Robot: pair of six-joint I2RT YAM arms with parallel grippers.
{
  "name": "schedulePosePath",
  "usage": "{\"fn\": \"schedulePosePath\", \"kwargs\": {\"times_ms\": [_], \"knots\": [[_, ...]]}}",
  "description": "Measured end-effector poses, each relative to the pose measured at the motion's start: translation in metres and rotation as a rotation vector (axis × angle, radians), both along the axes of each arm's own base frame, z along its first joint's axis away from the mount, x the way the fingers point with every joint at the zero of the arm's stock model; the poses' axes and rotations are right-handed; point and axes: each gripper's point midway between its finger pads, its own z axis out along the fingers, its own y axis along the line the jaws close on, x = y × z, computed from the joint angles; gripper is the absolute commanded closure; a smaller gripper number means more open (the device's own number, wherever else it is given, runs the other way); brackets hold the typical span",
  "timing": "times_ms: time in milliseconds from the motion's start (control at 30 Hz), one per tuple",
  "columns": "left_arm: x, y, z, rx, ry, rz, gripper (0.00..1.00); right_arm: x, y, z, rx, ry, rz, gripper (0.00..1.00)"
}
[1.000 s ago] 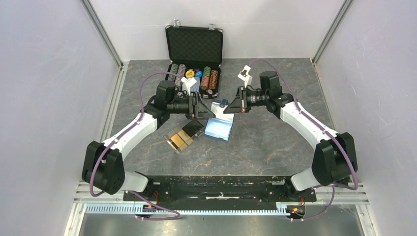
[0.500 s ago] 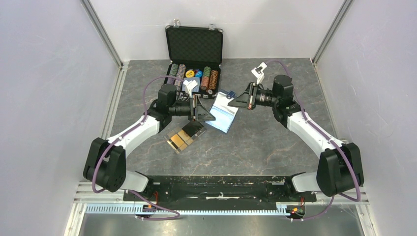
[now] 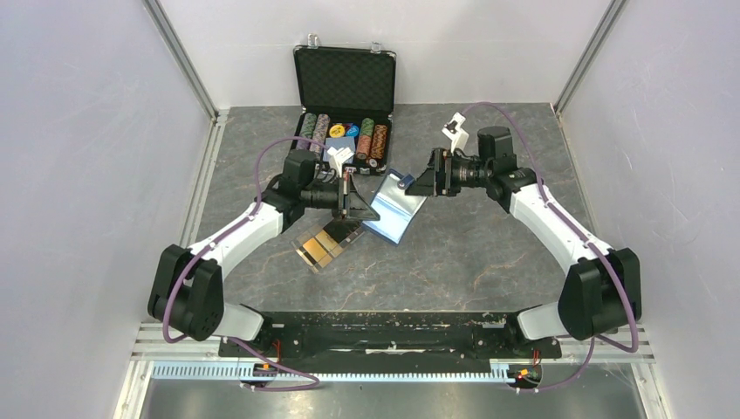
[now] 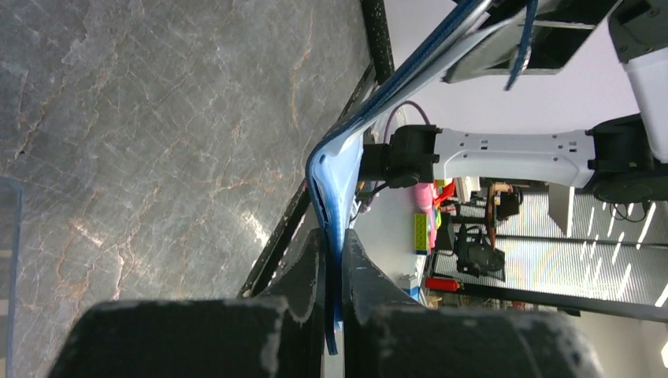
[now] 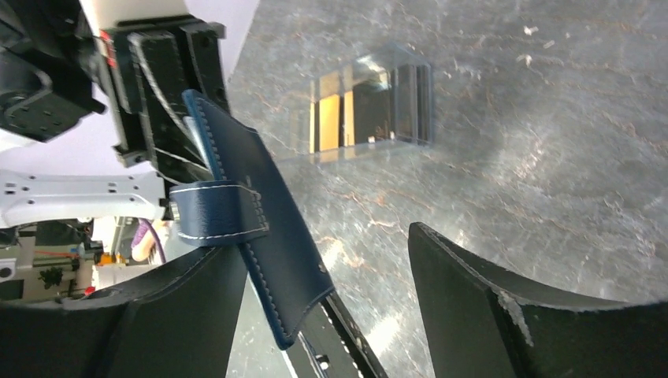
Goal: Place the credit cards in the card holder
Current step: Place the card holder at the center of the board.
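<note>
The card holder [image 3: 394,208], navy outside and light blue inside, hangs tilted above the table between both arms. My left gripper [image 3: 365,208] is shut on its left edge; the left wrist view shows the blue edge [image 4: 337,197] pinched between the fingers of this gripper [image 4: 335,240]. My right gripper [image 3: 421,182] stands open at the holder's far end. In the right wrist view the navy flap with its snap tab [image 5: 236,213] lies between the spread fingers of this gripper [image 5: 323,240], close to the left one. The credit cards [image 3: 330,240], gold and dark, lie on the table below.
The cards rest in a clear plastic tray [image 3: 301,255], also visible in the right wrist view as the tray [image 5: 299,130]. An open black briefcase [image 3: 343,83] with poker chips stands at the back. White walls enclose the table on three sides.
My left gripper has shut on the card holder's edge. My right gripper has opened and let go of the holder, which was already held up off the table.
</note>
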Motion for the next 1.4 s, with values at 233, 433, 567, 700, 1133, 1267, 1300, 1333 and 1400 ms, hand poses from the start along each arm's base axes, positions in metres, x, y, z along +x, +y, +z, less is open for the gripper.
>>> {"fn": "schedulePosePath", "kwargs": {"times_ms": [233, 433, 567, 700, 1133, 1267, 1300, 1333, 1400], "knots": [[-0.01, -0.001, -0.005, 0.029, 0.02, -0.029, 0.98, -0.008, -0.006, -0.027, -0.077, 0.04, 0.042, 0.4], [-0.015, -0.004, -0.003, 0.028, 0.029, -0.054, 0.97, -0.017, -0.002, -0.026, -0.061, 0.018, 0.114, 0.99], [-0.015, -0.006, -0.003, 0.031, 0.036, -0.062, 0.69, -0.023, 0.002, -0.022, -0.035, 0.012, 0.151, 1.0], [-0.008, -0.003, -0.011, 0.096, 0.018, -0.027, 0.45, -0.022, -0.002, -0.028, -0.043, 0.025, 0.136, 1.0], [0.01, -0.025, -0.044, 0.416, -0.075, 0.069, 0.55, -0.051, -0.056, -0.137, -0.148, 0.298, -0.181, 1.0], [-0.004, -0.056, -0.083, 0.485, -0.017, -0.006, 0.65, -0.067, -0.071, -0.162, -0.15, 0.36, -0.286, 1.0], [-0.007, -0.062, -0.093, 0.504, -0.002, -0.021, 0.67, -0.071, -0.077, -0.169, -0.148, 0.375, -0.319, 1.0], [-0.009, -0.069, -0.103, 0.519, 0.012, -0.034, 0.68, -0.074, -0.081, -0.174, -0.149, 0.39, -0.344, 1.0], [-0.015, -0.08, -0.121, 0.546, 0.05, -0.054, 0.69, -0.081, -0.089, -0.184, -0.139, 0.421, -0.391, 0.97]]}}
